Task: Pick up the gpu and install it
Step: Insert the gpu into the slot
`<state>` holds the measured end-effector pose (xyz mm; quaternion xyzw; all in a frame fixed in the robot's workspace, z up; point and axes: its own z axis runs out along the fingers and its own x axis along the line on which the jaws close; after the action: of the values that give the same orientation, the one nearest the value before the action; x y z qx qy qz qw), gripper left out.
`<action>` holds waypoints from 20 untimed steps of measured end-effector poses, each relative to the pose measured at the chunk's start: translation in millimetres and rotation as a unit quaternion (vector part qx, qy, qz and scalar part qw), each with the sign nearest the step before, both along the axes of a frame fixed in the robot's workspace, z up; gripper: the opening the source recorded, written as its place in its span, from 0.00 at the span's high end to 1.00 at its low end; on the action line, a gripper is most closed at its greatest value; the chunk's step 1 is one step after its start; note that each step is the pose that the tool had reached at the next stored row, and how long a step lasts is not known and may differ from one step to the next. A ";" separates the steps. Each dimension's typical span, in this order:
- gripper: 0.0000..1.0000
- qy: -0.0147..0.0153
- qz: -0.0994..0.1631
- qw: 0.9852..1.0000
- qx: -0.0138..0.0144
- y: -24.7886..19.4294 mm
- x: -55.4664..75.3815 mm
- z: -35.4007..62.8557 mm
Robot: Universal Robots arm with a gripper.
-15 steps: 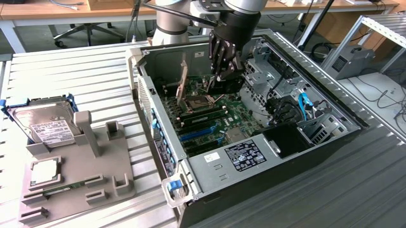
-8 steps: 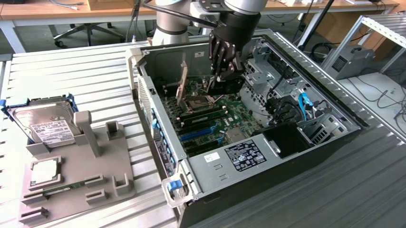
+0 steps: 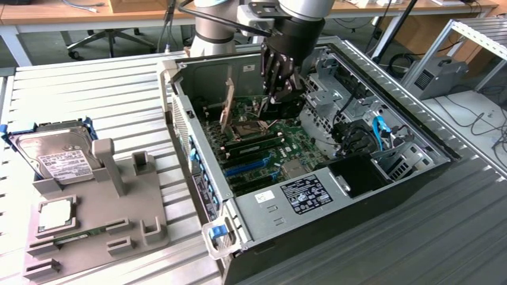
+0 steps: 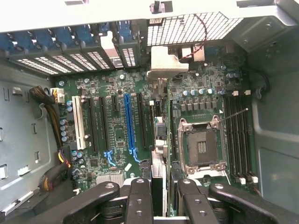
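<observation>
The end effector (image 3: 283,89) is seen lowered into the open computer case (image 3: 412,127), just above the motherboard (image 3: 273,148). In the wrist view, the gpu (image 4: 159,140) is seen edge-on, gripped between the end effector's (image 4: 165,205) two inner fingers (image 4: 140,196), which are closed on its top edge. The card is held upright, its silver bracket (image 4: 166,63) at the far end from the end effector, short of the case's rear slot wall. The card is positioned over the slots, between the blue slot (image 4: 129,123) and the processor socket (image 4: 202,147). Whether it is seated cannot be told. Well away from the end effector, a hard drive (image 3: 51,151) is resting in a grey holder (image 3: 99,228) on the table (image 3: 87,89).
</observation>
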<state>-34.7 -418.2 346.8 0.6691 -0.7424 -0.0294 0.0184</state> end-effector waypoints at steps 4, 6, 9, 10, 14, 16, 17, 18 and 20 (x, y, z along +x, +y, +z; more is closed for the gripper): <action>0.74 0.000 0.000 1.000 0.000 -0.1 0.0 -0.7; 0.74 0.000 0.000 1.000 0.000 -0.1 0.0 -1.0; 0.74 0.000 0.000 1.000 0.000 -0.1 0.0 -1.4; 0.74 0.000 0.000 1.000 0.000 -0.1 0.0 -1.7; 0.74 0.000 0.000 1.000 0.000 -0.3 0.0 -3.5; 0.74 0.000 0.000 1.000 0.000 -0.3 0.0 -3.8; 0.74 0.000 0.000 1.000 0.000 -0.4 0.0 -4.0; 0.74 0.000 0.000 1.000 0.000 -0.4 0.0 -4.2; 0.74 0.000 0.000 1.000 0.000 -0.6 0.0 -7.3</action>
<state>-34.7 -418.8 339.5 0.6690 -0.7424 -0.0294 0.0183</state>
